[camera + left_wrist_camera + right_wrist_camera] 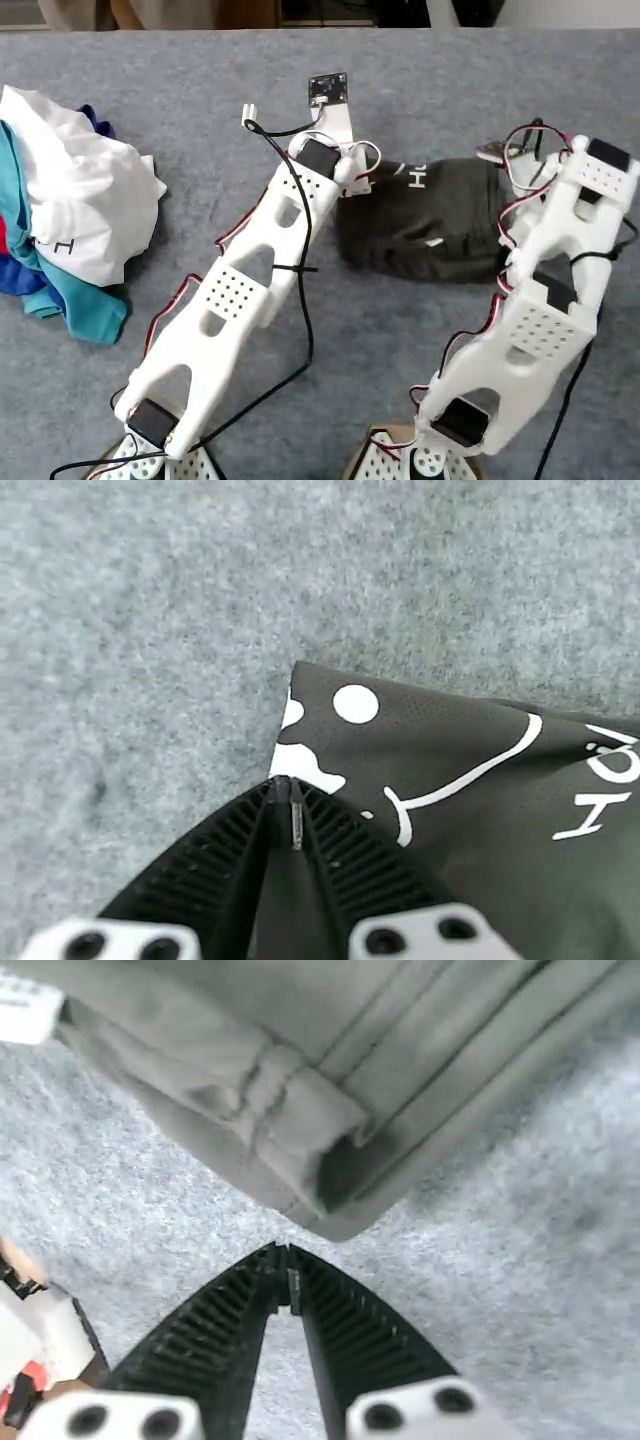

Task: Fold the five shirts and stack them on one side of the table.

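A dark olive shirt (430, 220) with white print lies folded on the grey felt between my two arms. My left gripper (286, 815) is shut on the edge of this dark shirt (450, 780), close to its corner and right at the white print. In the high view my left gripper (348, 178) sits at the shirt's far left corner. Just off a folded hem of the shirt (300, 1060), my right gripper (281, 1260) is shut over bare felt with nothing held. The right arm (570, 220) stands at the shirt's right side.
A loose pile lies at the table's left edge: a white shirt (80, 190) on top, a teal one (85, 305) and a blue one (15, 275) under it. Open grey felt (200, 90) stretches along the back.
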Tool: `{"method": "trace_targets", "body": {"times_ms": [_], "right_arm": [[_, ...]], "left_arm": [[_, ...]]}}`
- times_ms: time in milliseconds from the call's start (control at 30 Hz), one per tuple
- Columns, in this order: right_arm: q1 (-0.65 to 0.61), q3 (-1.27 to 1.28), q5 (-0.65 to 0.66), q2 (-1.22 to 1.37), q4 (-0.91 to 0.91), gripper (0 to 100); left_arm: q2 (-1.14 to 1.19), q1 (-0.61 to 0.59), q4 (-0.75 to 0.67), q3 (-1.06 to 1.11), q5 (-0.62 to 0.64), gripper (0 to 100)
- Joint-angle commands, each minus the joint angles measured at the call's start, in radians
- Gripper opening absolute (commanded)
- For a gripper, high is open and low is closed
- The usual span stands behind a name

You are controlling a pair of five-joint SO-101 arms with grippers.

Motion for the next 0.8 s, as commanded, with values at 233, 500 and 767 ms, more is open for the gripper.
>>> {"method": "trace_targets", "body": {"times_ms": [233, 500, 767], "right_arm": [[-0.242, -0.257, -0.204, -0.067, -0.011, 0.3], [-0.236, -0.263, -0.222, 0.137, 0.021, 0.2], [-0.073, -0.093, -0.152, 0.05, 0.029, 0.2]], "left_arm": [[-0.008, -0.009, -0.011, -0.048, 0.008, 2], [-0.008, -0.009, -0.009, -0.048, 0.008, 2], [-0.008, -0.009, -0.009, -0.051, 0.006, 2]]}}
